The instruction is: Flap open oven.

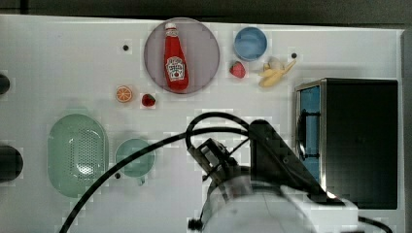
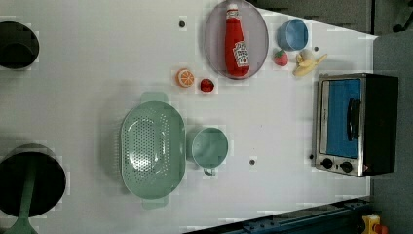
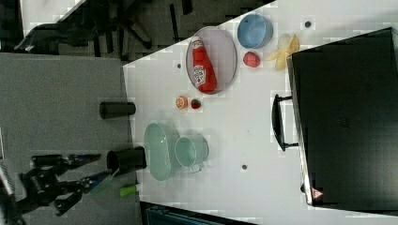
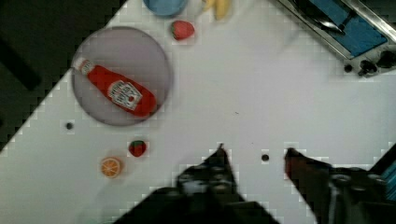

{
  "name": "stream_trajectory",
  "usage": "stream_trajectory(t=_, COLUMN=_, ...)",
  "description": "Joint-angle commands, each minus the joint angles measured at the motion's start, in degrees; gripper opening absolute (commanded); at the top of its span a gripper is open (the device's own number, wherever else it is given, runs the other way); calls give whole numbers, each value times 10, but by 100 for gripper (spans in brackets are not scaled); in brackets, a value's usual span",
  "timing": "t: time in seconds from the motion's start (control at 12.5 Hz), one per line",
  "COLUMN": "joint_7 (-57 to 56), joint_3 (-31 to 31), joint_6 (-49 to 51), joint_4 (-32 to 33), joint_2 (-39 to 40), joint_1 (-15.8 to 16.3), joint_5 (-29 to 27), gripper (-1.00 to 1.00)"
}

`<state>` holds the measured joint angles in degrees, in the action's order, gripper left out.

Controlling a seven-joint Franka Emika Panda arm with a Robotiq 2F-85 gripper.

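The oven (image 2: 358,124) stands at the left view's right edge of the white table, a boxy toaster oven with a black top (image 3: 347,117) and steel frame. Its blue glass door (image 2: 343,117) is up and shut, and the black bar handle (image 3: 277,122) sticks out toward the table's middle. In the wrist view my gripper (image 4: 257,150) hangs above bare table with its two dark fingers (image 4: 219,161) apart and nothing between them. The oven's door and knobs (image 4: 345,23) lie well away from it. In the top view my arm (image 1: 252,194) reaches in just to the left of the oven (image 1: 362,141).
A ketchup bottle (image 1: 175,58) lies on a grey plate (image 1: 204,48). Beside it are a blue bowl (image 1: 250,42), a strawberry (image 1: 237,69) and a banana (image 1: 274,73). An orange slice (image 1: 124,93), a green colander (image 1: 77,154) and a green cup (image 1: 135,158) sit farther from the oven.
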<state>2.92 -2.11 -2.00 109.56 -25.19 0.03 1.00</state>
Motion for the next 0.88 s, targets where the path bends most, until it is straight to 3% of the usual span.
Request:
stream_trajectory(t=0.08, joint_7=-29, joint_3=-6, joint_6=7, joint_4=21, joint_2=37, joint_1=-4, joint_5=-5, gripper=-55)
stream_trajectory(t=0.16, joint_7=-29, joint_3=-7, joint_6=7, joint_4=24, joint_2=38, joint_1=-5, joint_5=-4, gripper=-65)
stream_trajectory(t=0.32, joint_7=-53, joint_3=-11, joint_6=7, joint_4=41, joint_2=38, joint_1=-6, joint_5=-2, gripper=-65)
stream_trajectory(t=0.88, joint_7=-376, joint_3=-67, joint_6=-81, joint_4=123, joint_2=39, joint_1=-20, joint_5=55, gripper=-65)
